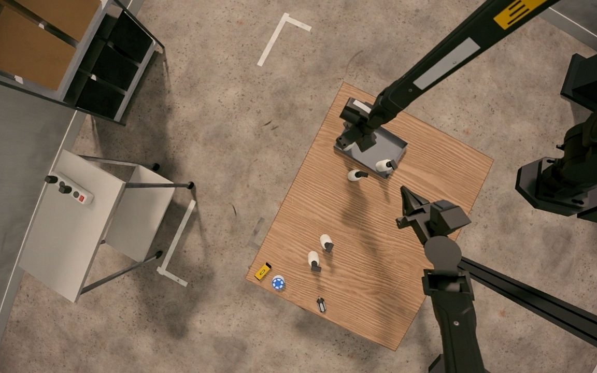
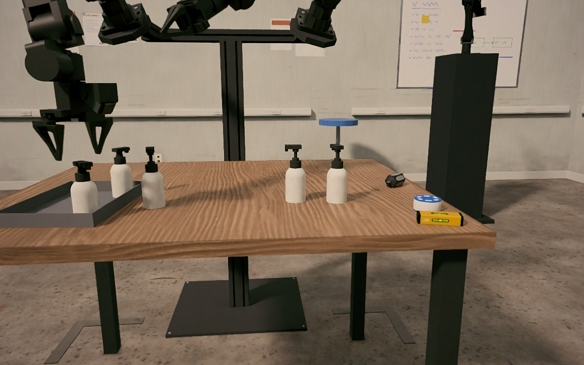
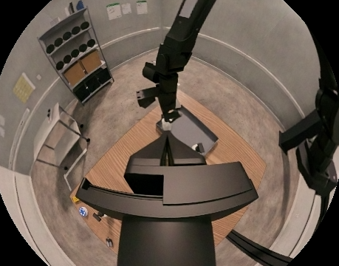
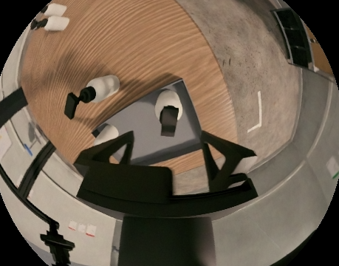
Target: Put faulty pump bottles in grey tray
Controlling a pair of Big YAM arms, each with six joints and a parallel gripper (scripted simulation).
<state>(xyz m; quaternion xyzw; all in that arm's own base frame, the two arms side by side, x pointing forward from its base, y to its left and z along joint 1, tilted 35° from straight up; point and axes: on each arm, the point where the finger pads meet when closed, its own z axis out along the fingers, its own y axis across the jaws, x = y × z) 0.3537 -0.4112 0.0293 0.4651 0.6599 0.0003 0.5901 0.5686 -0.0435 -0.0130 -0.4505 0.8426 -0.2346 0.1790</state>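
Note:
The grey tray [image 2: 65, 204] lies at one end of the wooden table. Two white pump bottles stand in it: one [image 2: 83, 190] near the front with a low pump head, one [image 2: 120, 174] at the far corner. A third bottle [image 2: 152, 186] stands on the table just beside the tray. Two more bottles [image 2: 295, 181] [image 2: 336, 181] stand together mid-table. My right gripper [image 2: 76, 136] is open and empty, straight above the front tray bottle [image 4: 168, 108] and clear of it. My left gripper [image 1: 407, 197] is shut and empty, high above the table's side edge.
A yellow level [image 2: 439, 218], a blue-and-white roll [image 2: 426, 202] and a small black object [image 2: 394, 180] lie at the table's far end from the tray. A tall black pillar [image 2: 460, 131] stands beside that end.

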